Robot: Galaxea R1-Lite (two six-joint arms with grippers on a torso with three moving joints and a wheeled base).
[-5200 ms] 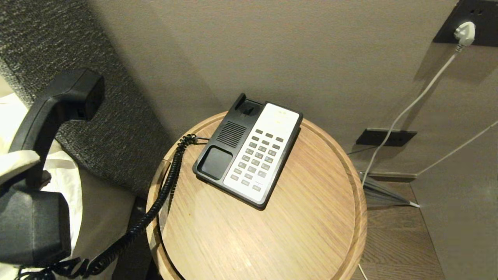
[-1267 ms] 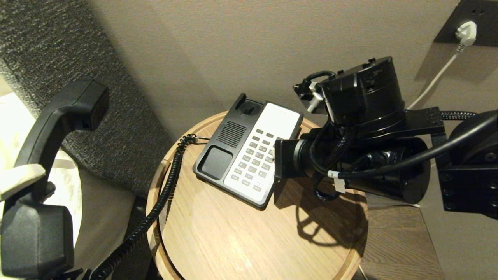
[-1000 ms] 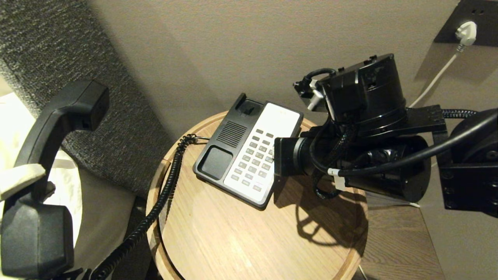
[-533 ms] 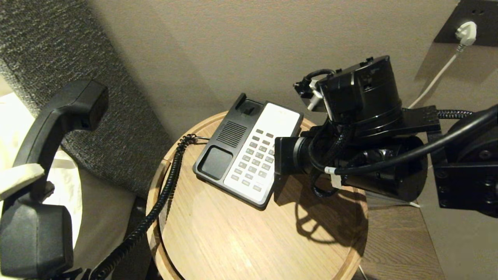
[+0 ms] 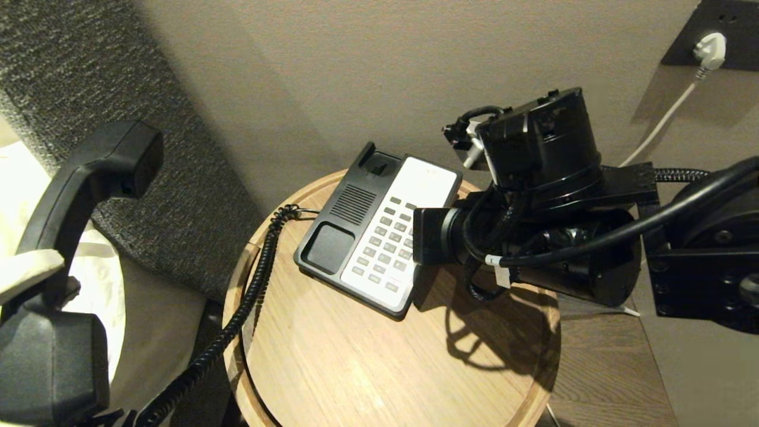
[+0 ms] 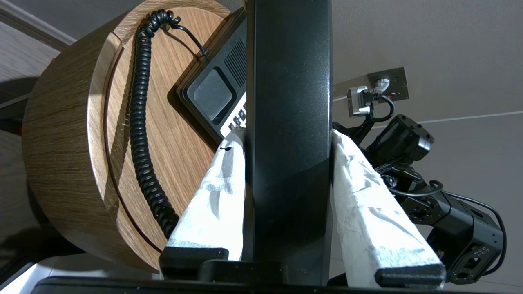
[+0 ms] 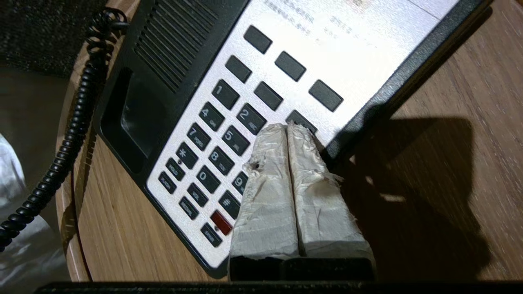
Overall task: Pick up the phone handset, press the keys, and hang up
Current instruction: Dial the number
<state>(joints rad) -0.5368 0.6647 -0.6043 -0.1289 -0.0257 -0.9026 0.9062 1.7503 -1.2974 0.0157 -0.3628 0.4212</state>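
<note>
Phone base (image 5: pixel 379 231) on round table (image 5: pixel 332 362), toward twelve o'clock. Coiled cord (image 5: pixel 249 296) off at nine o'clock toward phone handset (image 5: pixel 65 196). Wall plug (image 5: pixel 710 50) at two o'clock, behind.

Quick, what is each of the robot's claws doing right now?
Left gripper: shut on the phone handset, held up off to the side of the table.
Right gripper: shut, holding nothing, fingertips at the phone base keypad.

Round wooden table (image 5: pixel 332 356) with a raised rim

A black-and-white phone base (image 5: pixel 379 234) sat on its far half, angled, and a coiled black cord (image 5: pixel 252 290) ran from the base across the left edge and dropped off the rim.
</note>
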